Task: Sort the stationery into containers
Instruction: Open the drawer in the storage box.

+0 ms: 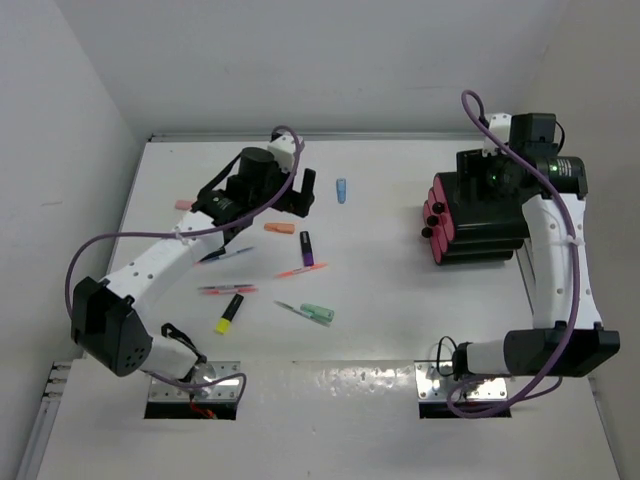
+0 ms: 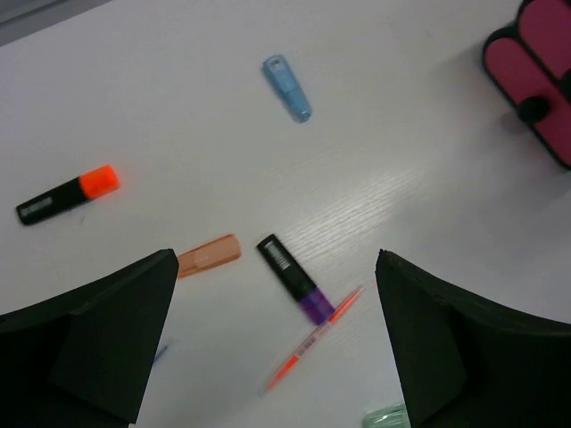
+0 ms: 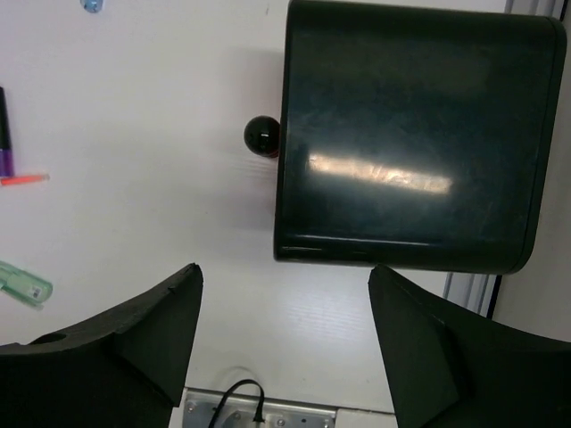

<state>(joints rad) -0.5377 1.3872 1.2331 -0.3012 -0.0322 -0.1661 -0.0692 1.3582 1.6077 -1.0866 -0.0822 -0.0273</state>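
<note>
The stationery lies scattered on the white table: a blue piece [image 1: 341,190], an orange piece [image 1: 279,228], a purple-tipped highlighter [image 1: 307,248], a red pen [image 1: 301,270], a mint piece [image 1: 318,313], a yellow-tipped highlighter [image 1: 229,313], thin pens [image 1: 227,290] and a pink piece [image 1: 184,204]. My left gripper [image 1: 300,192] is open and empty, above the purple-tipped highlighter [image 2: 292,277] and the orange piece [image 2: 210,254]. An orange-tipped highlighter [image 2: 67,194] lies to the left. My right gripper [image 3: 284,269] is open and empty above the black box [image 3: 415,134] of magenta drawers [image 1: 440,225].
The drawers [image 2: 535,76] are shut, their black knobs [image 1: 428,220] facing left. White walls close in the table at the back and left. Metal base plates [image 1: 195,388] sit at the near edge. Purple cables loop beside both arms.
</note>
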